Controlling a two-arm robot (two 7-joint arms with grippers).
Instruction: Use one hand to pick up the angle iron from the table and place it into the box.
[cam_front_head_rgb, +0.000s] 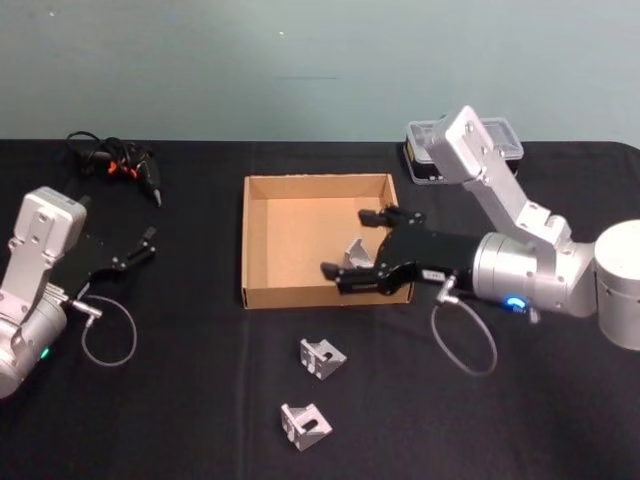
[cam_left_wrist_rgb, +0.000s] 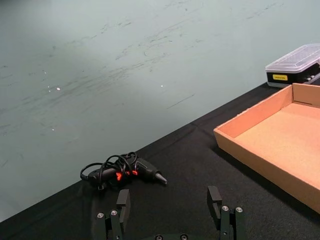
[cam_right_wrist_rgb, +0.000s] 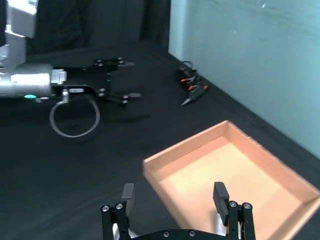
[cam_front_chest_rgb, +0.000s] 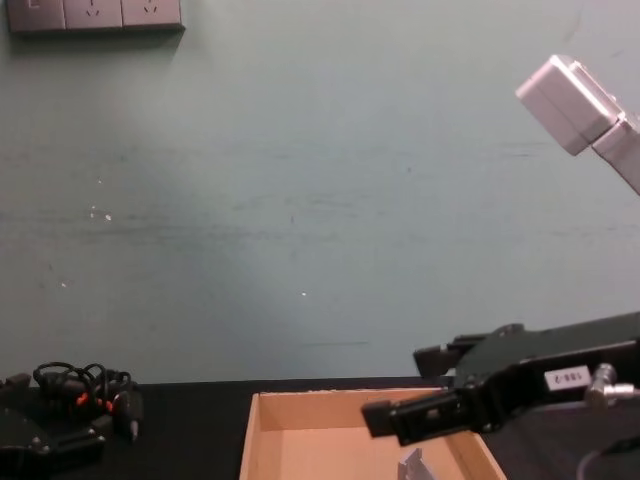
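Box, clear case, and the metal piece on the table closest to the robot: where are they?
box (cam_front_head_rgb: 290, 240), head view, on its bare cardboard floor.
case (cam_left_wrist_rgb: 295, 59), left wrist view, on its clear lid.
angle iron (cam_front_head_rgb: 305, 425), head view, on the middle of the grey bracket.

- A black table (cam_front_head_rgb: 180, 420) is stretching wide across the foreground.
- A pale green wall (cam_front_chest_rgb: 300, 200) is rising behind it, showing faint scuffs and white specks.
- Grey wall sockets (cam_front_chest_rgb: 95, 14) are sitting high on it, leftward.
- A dark curtain (cam_right_wrist_rgb: 100, 22) is hanging beside the wall.
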